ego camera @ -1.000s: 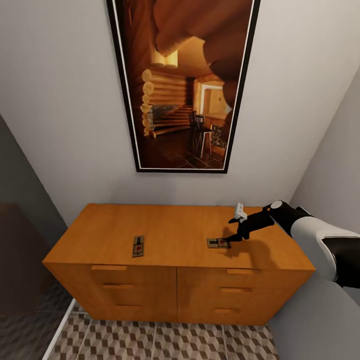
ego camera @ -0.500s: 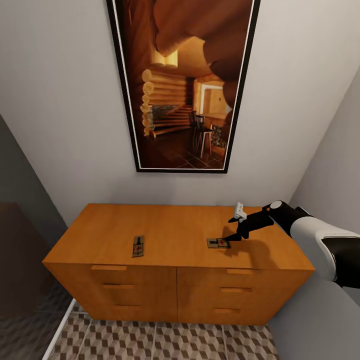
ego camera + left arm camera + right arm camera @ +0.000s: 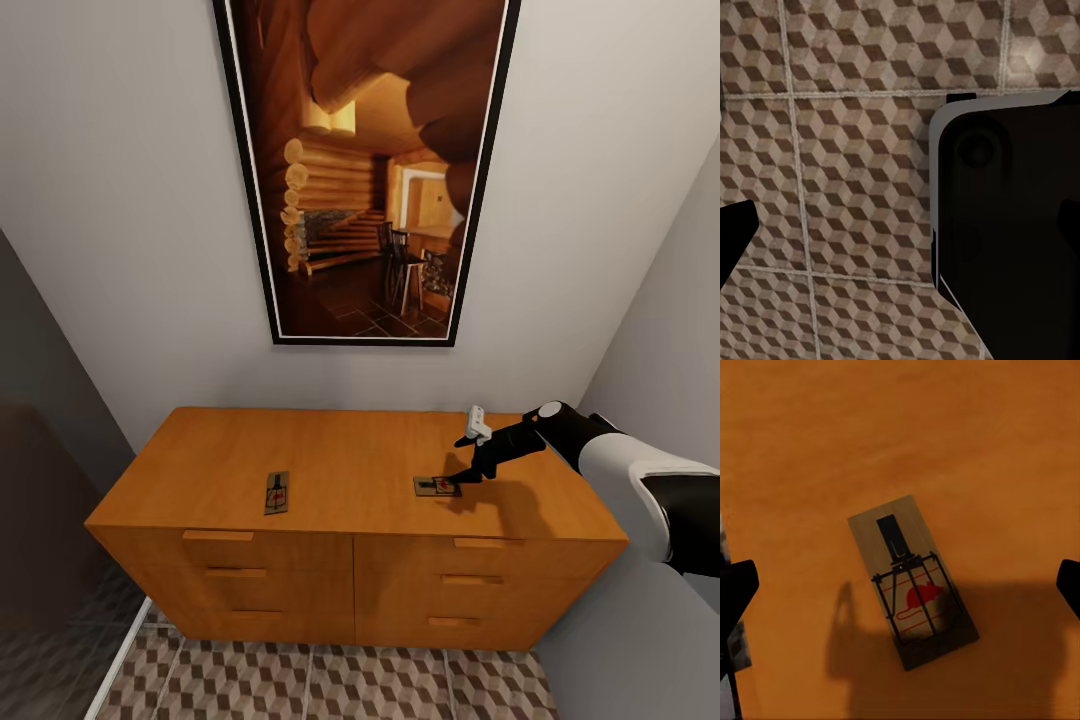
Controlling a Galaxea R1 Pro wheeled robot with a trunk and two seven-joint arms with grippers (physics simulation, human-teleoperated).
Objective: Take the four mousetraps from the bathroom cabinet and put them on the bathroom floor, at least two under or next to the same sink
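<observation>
Home interior, framed picture (image 3: 365, 170) (log cabin), wooden cabinet (image 3: 355, 520), patterned tiles (image 3: 330, 685)

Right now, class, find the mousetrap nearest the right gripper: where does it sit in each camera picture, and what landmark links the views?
Head view: the mousetrap lies flat on the cabinet top, right of centre, just below the right gripper.
Right wrist view: mousetrap near centre, between the open fingertips, partly in shadow.
Left wrist view: not in it; patterned bathroom floor there.
Shared landmark: the orange cabinet top.
</observation>
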